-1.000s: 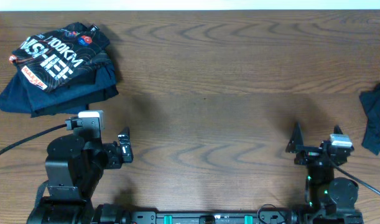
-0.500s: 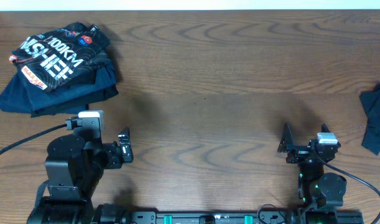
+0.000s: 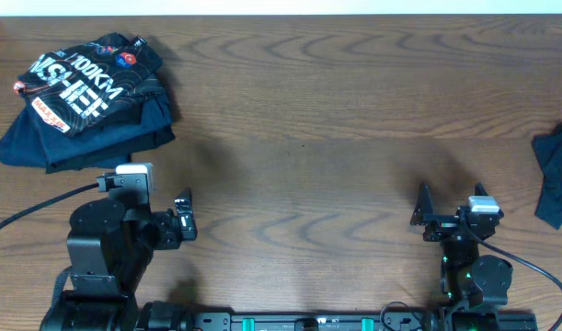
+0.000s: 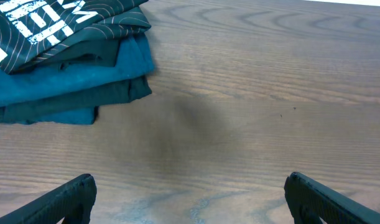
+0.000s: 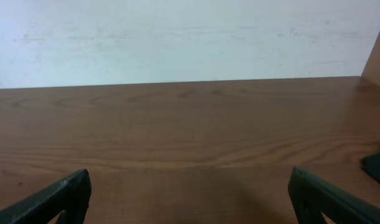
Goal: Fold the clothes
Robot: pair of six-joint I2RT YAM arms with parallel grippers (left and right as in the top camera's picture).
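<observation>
Brown wood-grain table (image 3: 317, 101): left gripper (image 4: 190, 182) and right gripper (image 5: 190, 175) both spread wide, empty. Black white-lettered T-shirt (image 3: 83, 83) lies atop folded dark-blue garments (image 3: 97, 142) at table's far-left corner.

From where I stand, only the right arm (image 3: 474, 274) has moved. A second ago it was turned further out toward the right side of the table (image 3: 308, 110). Now the right gripper (image 3: 420, 208) has swung a little inward, toward the middle, and the pale camera block (image 3: 483, 204) behind it has shifted the same way. The whole swing took place in the first half of that second.
</observation>
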